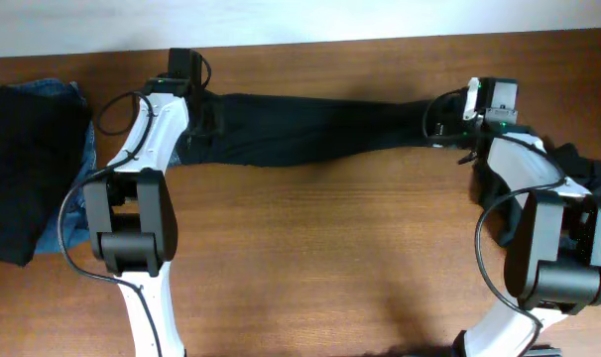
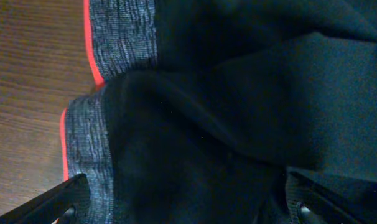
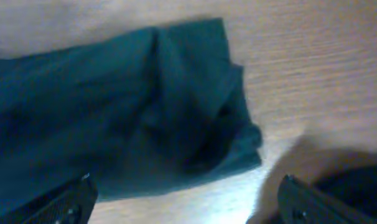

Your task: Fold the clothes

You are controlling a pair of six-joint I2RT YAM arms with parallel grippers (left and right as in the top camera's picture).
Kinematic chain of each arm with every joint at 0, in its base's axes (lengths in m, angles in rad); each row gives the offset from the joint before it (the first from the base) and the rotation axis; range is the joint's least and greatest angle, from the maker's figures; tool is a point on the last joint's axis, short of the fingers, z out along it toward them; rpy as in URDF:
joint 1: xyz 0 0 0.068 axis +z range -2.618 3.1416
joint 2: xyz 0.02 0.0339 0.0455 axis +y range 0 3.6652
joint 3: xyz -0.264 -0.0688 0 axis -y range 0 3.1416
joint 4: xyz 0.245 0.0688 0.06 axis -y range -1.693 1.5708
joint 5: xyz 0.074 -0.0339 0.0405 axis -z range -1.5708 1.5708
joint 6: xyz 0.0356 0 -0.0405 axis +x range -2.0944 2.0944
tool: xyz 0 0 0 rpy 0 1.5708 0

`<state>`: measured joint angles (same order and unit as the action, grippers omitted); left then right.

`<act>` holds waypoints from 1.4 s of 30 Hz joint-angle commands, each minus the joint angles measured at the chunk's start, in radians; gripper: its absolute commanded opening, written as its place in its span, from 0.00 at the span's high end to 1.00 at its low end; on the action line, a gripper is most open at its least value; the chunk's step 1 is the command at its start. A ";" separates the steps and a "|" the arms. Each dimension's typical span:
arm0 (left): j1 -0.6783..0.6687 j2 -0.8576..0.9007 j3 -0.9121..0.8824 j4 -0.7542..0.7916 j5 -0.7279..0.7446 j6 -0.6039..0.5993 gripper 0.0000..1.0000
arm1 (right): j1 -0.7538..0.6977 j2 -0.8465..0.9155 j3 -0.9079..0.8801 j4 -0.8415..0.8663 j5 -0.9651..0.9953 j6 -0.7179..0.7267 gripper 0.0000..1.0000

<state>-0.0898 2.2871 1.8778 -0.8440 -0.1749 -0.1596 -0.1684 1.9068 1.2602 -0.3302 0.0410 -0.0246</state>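
Long black trousers (image 1: 310, 129) lie stretched along the back of the table. In the left wrist view their grey waistband (image 2: 123, 37) with a red edge lies bunched in two layers. My left gripper (image 1: 199, 117) hovers open over that waist end, its fingertips (image 2: 58, 202) wide apart with black cloth below them. At the other end my right gripper (image 1: 445, 119) stands open just past the leg cuff (image 3: 176, 99). Bare wood shows between its fingers (image 3: 64, 202), which hold nothing.
A pile of black and blue denim clothes (image 1: 28, 169) sits at the far left edge. Another dark garment (image 1: 590, 178) lies under the right arm at the right edge, and shows as a dark patch (image 3: 363, 180) in the right wrist view. Brown wooden table (image 1: 320, 258) fills the front.
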 commanded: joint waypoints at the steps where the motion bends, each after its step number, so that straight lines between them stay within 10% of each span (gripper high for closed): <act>1: 0.008 0.009 0.021 -0.026 0.034 -0.057 0.01 | -0.002 -0.002 0.061 -0.043 -0.061 0.109 0.01; 36: 0.024 0.000 0.090 -0.115 0.063 -0.086 0.01 | -0.147 0.260 0.102 0.122 -0.319 0.098 0.04; 42: 0.025 0.000 0.090 -0.114 0.063 -0.086 0.01 | -0.147 0.257 0.103 0.122 -0.426 0.138 0.83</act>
<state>-0.0658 2.2871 1.9469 -0.9596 -0.1219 -0.2321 -0.3191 2.1372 1.3613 -0.2050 -0.2916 0.0917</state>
